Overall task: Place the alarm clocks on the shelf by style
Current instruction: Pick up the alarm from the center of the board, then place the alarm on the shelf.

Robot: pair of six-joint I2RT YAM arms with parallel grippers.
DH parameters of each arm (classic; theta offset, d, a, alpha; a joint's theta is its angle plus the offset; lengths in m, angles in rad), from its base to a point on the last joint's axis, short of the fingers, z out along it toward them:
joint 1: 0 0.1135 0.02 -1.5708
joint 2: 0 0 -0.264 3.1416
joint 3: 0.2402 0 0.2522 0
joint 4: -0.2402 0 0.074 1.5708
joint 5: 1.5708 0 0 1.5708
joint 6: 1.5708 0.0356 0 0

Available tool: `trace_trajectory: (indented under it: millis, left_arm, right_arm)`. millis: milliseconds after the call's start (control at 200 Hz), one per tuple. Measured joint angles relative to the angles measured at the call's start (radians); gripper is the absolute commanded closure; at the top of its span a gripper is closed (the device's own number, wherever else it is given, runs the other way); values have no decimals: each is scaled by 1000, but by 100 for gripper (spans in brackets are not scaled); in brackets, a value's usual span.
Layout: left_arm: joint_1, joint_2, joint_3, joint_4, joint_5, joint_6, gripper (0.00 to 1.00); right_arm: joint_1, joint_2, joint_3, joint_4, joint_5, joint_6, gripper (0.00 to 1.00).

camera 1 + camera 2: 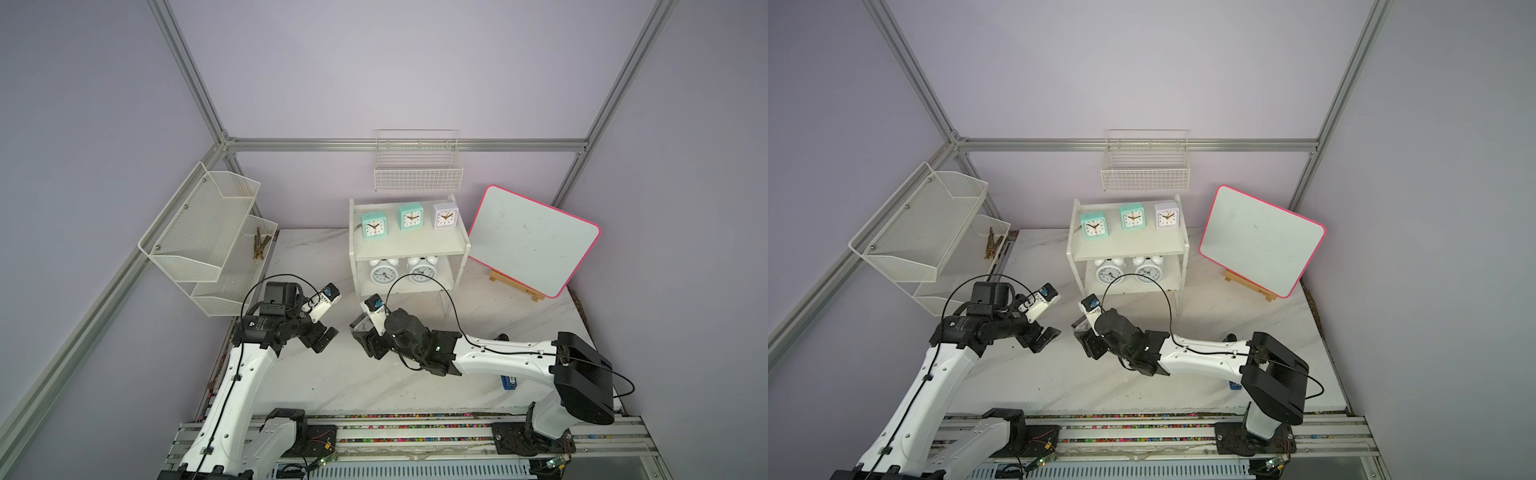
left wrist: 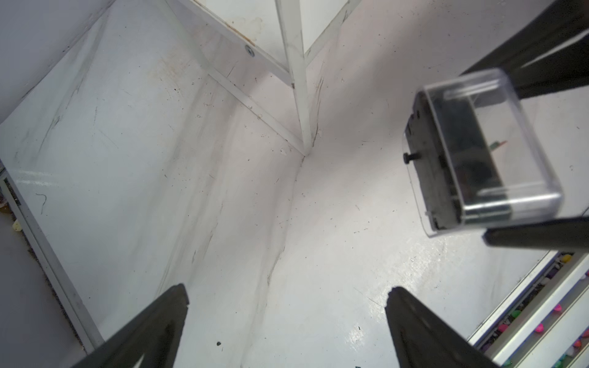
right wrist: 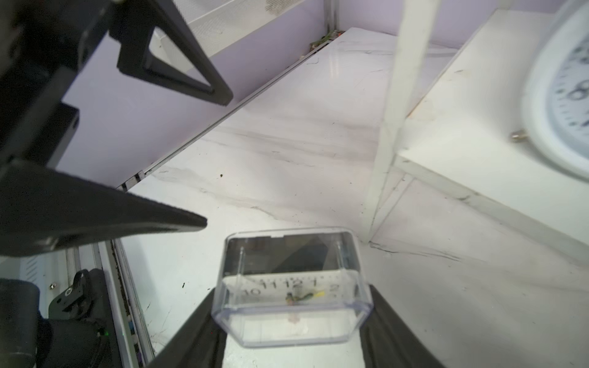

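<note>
The white two-tier shelf (image 1: 409, 249) stands at the back middle. Its upper board carries two mint square alarm clocks (image 1: 374, 227) (image 1: 411, 217) and a lilac-white one (image 1: 446, 216). Two white twin-bell clocks (image 1: 384, 272) (image 1: 421, 270) stand on the lower board. In front of the shelf's left leg, my right gripper (image 3: 291, 306) is shut on a clear-and-black square clock (image 3: 292, 286), which hangs above the table in the left wrist view (image 2: 478, 149). Facing it from the left, my left gripper (image 2: 287, 291) is open and empty, also shown in a top view (image 1: 326, 338).
A white tiered mesh rack (image 1: 208, 237) leans at the left wall. A wire-grid basket (image 1: 417, 170) hangs above the shelf. A pink-rimmed whiteboard (image 1: 532, 239) on a wooden easel stands at the right. A blue flat object (image 1: 509, 382) lies partly under my right arm.
</note>
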Motion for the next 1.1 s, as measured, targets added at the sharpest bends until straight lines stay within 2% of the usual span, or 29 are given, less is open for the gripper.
trace_trajectory:
  millis: [280, 640, 915, 1100]
  left_arm:
    - [0, 1, -35, -5, 148, 9, 0]
    - [-1, 2, -78, -6, 359, 33, 0]
    - [-2, 2, -92, -4, 435, 39, 0]
    - [-3, 2, -120, -5, 446, 39, 0]
  right_arm:
    - [0, -90, 164, -277, 173, 119, 55]
    - [0, -105, 496, -557, 339, 146, 55]
    - [-16, -47, 759, -670, 466, 98, 53]
    - [-97, 8, 809, -716, 473, 81, 52]
